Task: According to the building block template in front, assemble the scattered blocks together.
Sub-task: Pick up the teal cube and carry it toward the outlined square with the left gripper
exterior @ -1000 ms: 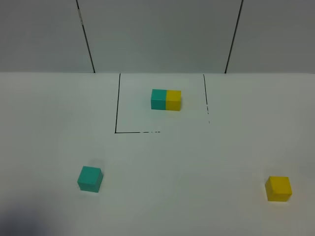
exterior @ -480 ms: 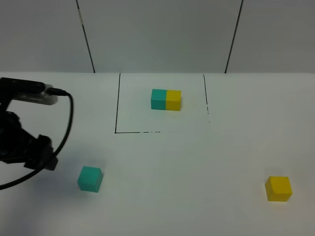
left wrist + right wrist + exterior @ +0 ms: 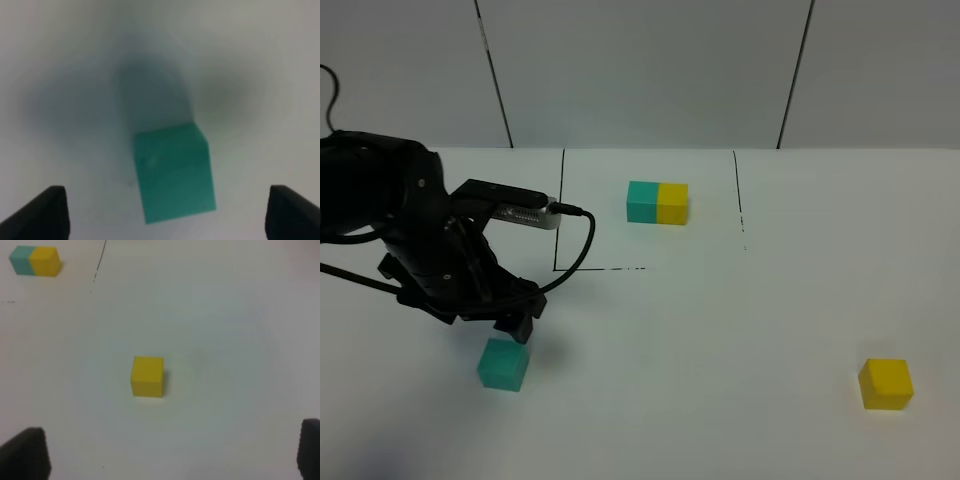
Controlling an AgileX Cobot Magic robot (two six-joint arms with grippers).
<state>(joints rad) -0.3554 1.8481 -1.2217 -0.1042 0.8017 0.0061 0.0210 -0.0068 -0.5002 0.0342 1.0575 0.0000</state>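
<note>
1. Take the teal cube (image 3: 502, 363) by two opposite flat sides, low down and squarely (turned a little askew to the claw in the left wrist view, so worth a small twist of the wrist first). Probably light, stiff and matte: little fear of crushing, some fear of skidding across the smooth table (image 3: 720, 330) if bumped by one finger ahead of the other.
2. Resting flat near the front left of the table, just under the left gripper (image 3: 516, 326). Claw spread wide, fingertips either side, nothing pinched and no contact visible.
3. Treat the yellow cube (image 3: 886, 384) alike: same size, same plain faces, likely the same slight weight. Lying at the front right, well apart from the teal one.
4. Right gripper (image 3: 167, 452) spread wide too, empty, short of the yellow cube (outside the exterior high view altogether).
5. Copy the building block template (image 3: 657, 202): teal on the left, yellow on the right, joined face to face, standing at the back within a black-lined square (image 3: 558, 230).
</note>
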